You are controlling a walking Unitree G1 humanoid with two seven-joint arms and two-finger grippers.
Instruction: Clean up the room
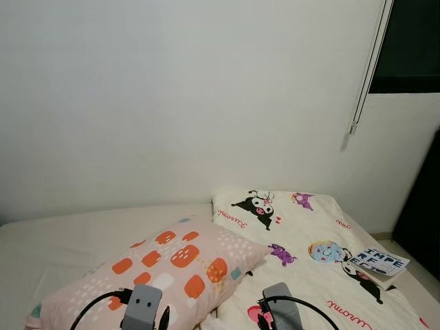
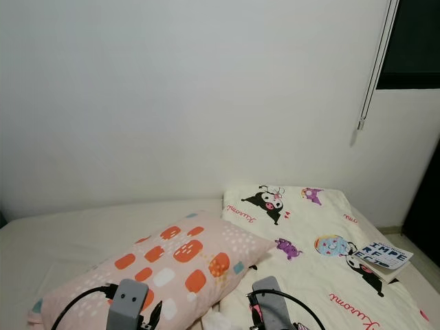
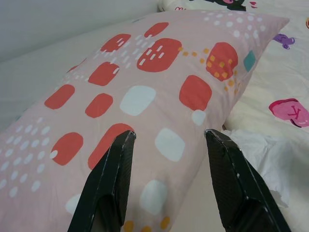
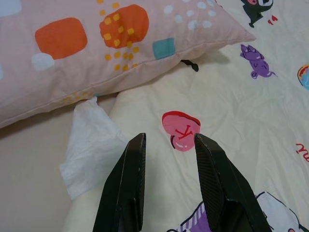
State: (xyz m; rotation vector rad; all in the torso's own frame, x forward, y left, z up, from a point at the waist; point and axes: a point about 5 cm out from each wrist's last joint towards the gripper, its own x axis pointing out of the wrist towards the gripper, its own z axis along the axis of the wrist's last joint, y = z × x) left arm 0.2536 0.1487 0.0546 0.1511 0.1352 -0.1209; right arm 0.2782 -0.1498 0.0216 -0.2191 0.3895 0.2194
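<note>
A pink pillow (image 1: 161, 271) with orange and white patches lies across the bed, its corner resting on a cream cartoon-print blanket (image 1: 309, 234). A crumpled white tissue (image 4: 91, 145) lies at the pillow's near edge, beside the blanket. A book (image 1: 379, 264) with a white and dark cover sits on the blanket at the right. My left gripper (image 3: 169, 137) hovers open just above the pillow. My right gripper (image 4: 166, 140) hangs open over the blanket, close to the tissue, with nothing between its fingers.
A bare white wall (image 1: 172, 103) stands behind the bed. A dark window with a hanging blind cord (image 1: 364, 75) is at the upper right. The beige sheet (image 1: 62, 240) spreads to the left of the pillow. The bed's right edge drops to the floor past the book.
</note>
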